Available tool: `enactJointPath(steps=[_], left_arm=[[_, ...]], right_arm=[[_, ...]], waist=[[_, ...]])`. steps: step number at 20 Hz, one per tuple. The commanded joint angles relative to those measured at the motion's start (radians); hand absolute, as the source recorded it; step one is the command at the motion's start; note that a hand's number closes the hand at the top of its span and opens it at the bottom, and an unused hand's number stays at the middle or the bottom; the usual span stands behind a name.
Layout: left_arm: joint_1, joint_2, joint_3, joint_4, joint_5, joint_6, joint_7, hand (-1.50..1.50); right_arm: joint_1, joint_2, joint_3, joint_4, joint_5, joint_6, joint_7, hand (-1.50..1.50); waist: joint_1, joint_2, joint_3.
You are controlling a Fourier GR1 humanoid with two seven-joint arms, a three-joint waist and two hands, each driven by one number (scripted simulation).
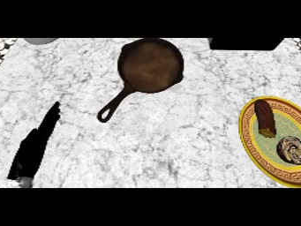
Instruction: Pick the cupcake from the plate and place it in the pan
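Cupcake (292, 149) top-up on plate (247, 132), pan (150, 65) handle pointing lower-left

You see the plate (252, 115) only in part: its right side runs past the right edge and its near rim is cut off below. At the far right a black block (244, 43) is cropped by the upper edge, so you cannot tell what it is. At the far left a small grey shape (40, 40) is clipped the same way. On the left, the left hand (35, 143) shows edge-on as a thin dark sliver, its wrist cut off at the near edge. Your right hand lies outside the view.
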Motion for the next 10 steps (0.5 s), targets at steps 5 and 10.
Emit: enactJointPath(steps=[5,10], left_arm=[[-0.04,-0.03,0.014,-0.007,-0.032,-0.011,0.073,0.0],[-0.032,-0.037,0.036,0.015,-0.041,-0.031,0.045,0.0]], right_arm=[[-0.154,0.063,0.057,-0.066,0.058,0.131,0.223,-1.5],[-0.171,0.144,0.093,-0.176,0.05,0.175,0.394,-1.5]], waist=[[-0.014,-0.003,-0.001],[-0.022,-0.005,-0.002]])
